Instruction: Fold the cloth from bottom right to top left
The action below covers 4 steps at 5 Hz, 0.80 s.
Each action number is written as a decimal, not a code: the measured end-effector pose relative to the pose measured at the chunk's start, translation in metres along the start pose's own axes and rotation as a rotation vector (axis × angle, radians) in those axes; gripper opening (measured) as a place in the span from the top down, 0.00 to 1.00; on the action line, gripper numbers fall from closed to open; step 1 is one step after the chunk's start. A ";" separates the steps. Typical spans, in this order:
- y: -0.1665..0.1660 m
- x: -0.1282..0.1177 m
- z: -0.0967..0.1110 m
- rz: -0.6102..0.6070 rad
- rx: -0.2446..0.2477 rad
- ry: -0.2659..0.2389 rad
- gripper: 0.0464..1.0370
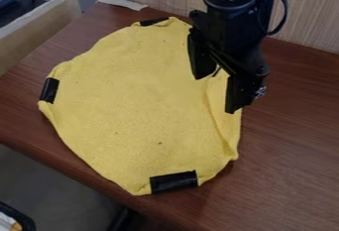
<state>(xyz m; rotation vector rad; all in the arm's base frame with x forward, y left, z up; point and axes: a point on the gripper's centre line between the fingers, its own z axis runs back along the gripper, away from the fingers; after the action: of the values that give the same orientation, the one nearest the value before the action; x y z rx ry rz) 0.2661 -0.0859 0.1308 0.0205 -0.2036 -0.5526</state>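
Yellow cloth: we see the cloth (132, 101) spread over much of the brown table (291, 175), its outline uneven and its lowest part near the front edge.
Black tape: we count 3 dark strips on the cloth's rim, 1 at the top (153, 21), 1 at the left (49, 90) and 1 at the bottom (173, 182).
Right side of cloth: we see a long ridge running down beside the edge, with a narrow band of fabric turned or bunched along it.
Cloth surface: we find it mostly flat, with a few small dark specks on its lower half.
Gripper: we see the black gripper (215, 94) hanging at a slant over the cloth's upper right side, its 2 fingers set wide apart; we cannot tell whether either touches the fabric.
Robot arm: we see the arm (233, 22) coming in from the top edge, a black cable looping at its right.
Behind the table: we see a wood-grain panel (311, 22), with a pale strip (122, 3) lying at the table's back edge.
Upper left: we see a tan board (39, 29) standing slanted beside the table.
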 end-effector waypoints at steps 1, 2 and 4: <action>-0.002 -0.004 -0.007 -0.003 -0.011 0.029 0.04; -0.006 -0.014 -0.005 -0.059 -0.023 0.046 0.04; -0.026 -0.042 -0.007 -0.211 -0.049 0.067 0.04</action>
<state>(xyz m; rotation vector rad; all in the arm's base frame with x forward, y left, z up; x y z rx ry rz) 0.2195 -0.0861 0.1138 0.0126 -0.1226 -0.7659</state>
